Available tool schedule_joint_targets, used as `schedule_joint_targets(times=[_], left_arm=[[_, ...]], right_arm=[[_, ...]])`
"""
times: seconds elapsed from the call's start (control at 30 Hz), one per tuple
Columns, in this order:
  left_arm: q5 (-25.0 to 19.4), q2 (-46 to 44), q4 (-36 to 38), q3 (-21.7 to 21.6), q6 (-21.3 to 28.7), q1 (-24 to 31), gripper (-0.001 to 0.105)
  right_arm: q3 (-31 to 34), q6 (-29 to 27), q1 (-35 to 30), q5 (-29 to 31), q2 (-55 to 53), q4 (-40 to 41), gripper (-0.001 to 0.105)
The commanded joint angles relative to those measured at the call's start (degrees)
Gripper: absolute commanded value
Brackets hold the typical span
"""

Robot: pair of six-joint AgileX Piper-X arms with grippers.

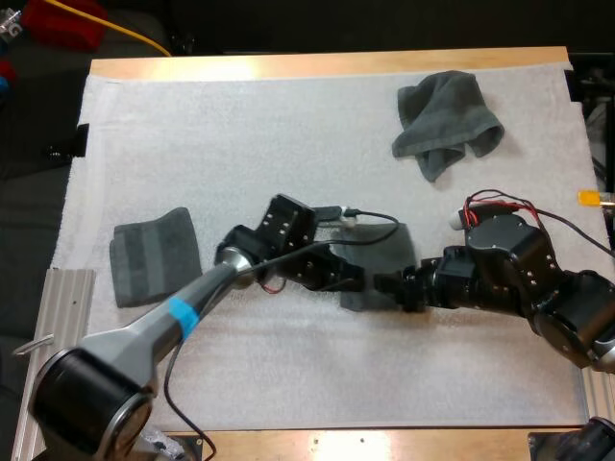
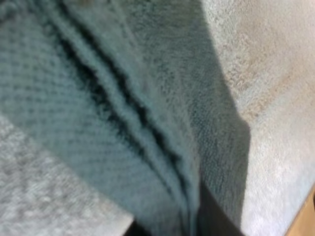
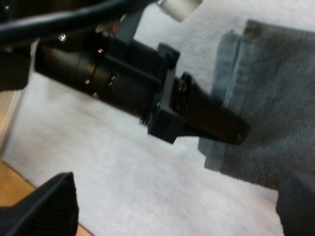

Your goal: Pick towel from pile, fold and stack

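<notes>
White fleecy mat (image 1: 288,144) is covering the wooden table (image 1: 317,63), and mid-mat a flat towel (image 1: 384,252), ribbed and dark grey-green, is lying between the two arms. Left gripper (image 3: 231,130) is pinching its layered edge, it seems, with plush folds crowding its camera. Right gripper (image 3: 177,196) is hovering, black fingers (image 3: 49,206) spread wide beside that same edge. Crumpled towel (image 1: 447,120) is slumping at the far right, and a folded towel (image 1: 154,254) is sitting square at the left.

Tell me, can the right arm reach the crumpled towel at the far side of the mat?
Probably yes: the crumpled towel lies on bare mat, with nothing between it and the right gripper, which is open.
</notes>
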Motion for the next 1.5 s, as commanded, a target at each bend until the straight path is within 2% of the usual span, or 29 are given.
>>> schedule_joint_targets(times=[0.0,0.43,0.6,0.87,0.97,1.3,1.47], left_arm=[[-0.2,-1.5,1.6,-0.4,1.8,0.9,0.000],[-2.4,-10.4,14.7,-0.7,14.3,14.0,0.000],[-8.6,-10.9,25.0,-4.6,24.0,19.3,0.000],[-17.0,-10.9,32.3,-12.3,32.6,25.4,0.000],[-18.7,-10.9,34.3,-14.1,35.6,27.7,0.000],[-20.0,-10.9,39.4,-14.4,40.5,35.2,0.000],[-23.6,-10.9,41.8,-14.4,40.8,38.2,0.000]], right_arm=[[-0.3,0.0,0.1,-1.4,-0.3,-0.9,0.079],[-0.3,0.0,0.1,-1.8,-0.3,-1.2,0.079],[-0.3,0.0,0.1,-1.8,-0.3,-1.2,0.079],[-0.3,0.0,0.1,-2.6,-0.3,-1.2,0.079],[-0.3,0.0,0.1,-2.6,-0.3,-1.2,0.079],[-0.3,0.0,0.1,-2.6,-0.3,-1.2,0.079],[-0.3,0.0,0.1,-2.6,-0.3,-1.1,0.079]])
